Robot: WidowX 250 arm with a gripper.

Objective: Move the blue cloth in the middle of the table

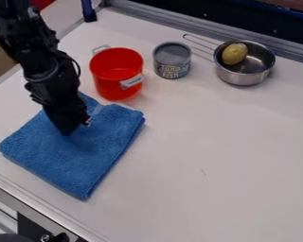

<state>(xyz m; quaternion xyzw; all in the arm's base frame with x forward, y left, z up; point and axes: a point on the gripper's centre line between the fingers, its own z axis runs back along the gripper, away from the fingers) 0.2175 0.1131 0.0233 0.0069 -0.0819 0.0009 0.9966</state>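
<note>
Blue cloth (75, 160) near the table edge (29, 194)

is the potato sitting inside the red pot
No, the potato sits in the silver pan, while the red pot stands apart to the left, beyond the can.

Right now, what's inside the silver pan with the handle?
A yellow potato-like thing is inside the silver pan. It covers part of the pan's bottom, so whatever may be under it can't be seen.
</note>
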